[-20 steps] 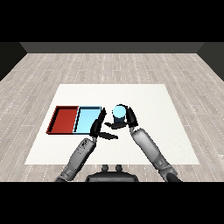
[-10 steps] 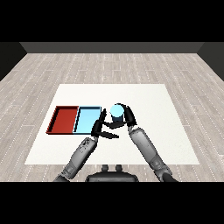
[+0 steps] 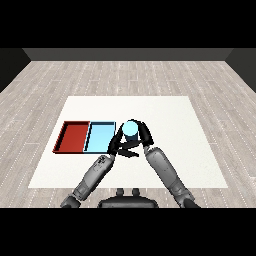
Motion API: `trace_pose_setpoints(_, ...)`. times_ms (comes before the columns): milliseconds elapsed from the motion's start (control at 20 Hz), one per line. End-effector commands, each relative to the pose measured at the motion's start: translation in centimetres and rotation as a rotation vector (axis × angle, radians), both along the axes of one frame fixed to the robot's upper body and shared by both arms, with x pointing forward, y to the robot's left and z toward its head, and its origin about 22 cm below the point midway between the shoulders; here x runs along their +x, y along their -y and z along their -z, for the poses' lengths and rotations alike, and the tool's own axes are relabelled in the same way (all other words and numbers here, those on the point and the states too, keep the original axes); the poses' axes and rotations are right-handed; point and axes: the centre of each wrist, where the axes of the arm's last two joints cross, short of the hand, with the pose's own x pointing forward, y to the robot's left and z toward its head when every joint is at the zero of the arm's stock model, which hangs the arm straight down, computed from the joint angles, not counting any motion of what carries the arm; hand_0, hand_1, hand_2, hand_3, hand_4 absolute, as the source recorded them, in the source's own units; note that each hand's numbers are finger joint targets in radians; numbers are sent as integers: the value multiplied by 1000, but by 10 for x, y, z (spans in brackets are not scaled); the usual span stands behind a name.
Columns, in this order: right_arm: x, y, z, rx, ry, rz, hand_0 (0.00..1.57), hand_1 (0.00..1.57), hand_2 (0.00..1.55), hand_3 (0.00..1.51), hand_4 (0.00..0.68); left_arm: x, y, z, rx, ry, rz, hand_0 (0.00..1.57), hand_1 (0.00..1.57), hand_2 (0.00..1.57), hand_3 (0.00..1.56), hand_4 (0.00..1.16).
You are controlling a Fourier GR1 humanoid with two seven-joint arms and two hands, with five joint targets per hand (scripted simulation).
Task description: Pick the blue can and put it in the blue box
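I am watching the right hand (image 3: 141, 134) curling its fingers round the light blue can (image 3: 130, 129), holding it upright just beside the right edge of the light blue tray (image 3: 99, 137), not over it as far as I can tell. The left hand (image 3: 121, 145) is sitting just below the can, close against the right hand, its fingers reaching out loosely and grasping nothing. On the white table (image 3: 170, 115) the light blue tray is lying side by side with the red tray (image 3: 73, 136), touching along one edge. I am seeing only bare floor in both trays.
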Motion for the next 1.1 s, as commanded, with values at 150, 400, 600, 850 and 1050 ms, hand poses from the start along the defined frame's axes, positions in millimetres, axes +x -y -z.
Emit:
trace_pose_setpoints(150, -17, -15, 3, 17, 0, -29, 1488, 1488, 1454, 1377, 550, 4, -4, 6, -46, 3, 47, 0, 0, 0, 0, 0)
trace_pose_setpoints(400, -3, -31, 2, 28, 18, -71, 1468, 1468, 1453, 1385, 580, 19, 5, 7, -59, -5, 27, 0, 0, 0, 0, 0)
trace_pose_setpoints(600, 6, -23, 10, 28, -33, -67, 1547, 1547, 1465, 1382, 573, 2, 16, 6, -38, 13, -58, 0, 0, 441, 0, 757)
trace_pose_setpoints(850, -14, -21, 2, 53, -3, -52, 1474, 1474, 1455, 1382, 560, 9, 15, -6, -36, -5, -34, 1571, 1571, 1571, 1508, 1154)
trace_pose_setpoints(1050, -11, -30, 4, 67, -19, -57, 1503, 1503, 1456, 1380, 563, 24, 20, -8, -36, 31, -95, 1571, 1571, 1568, 1484, 1146)
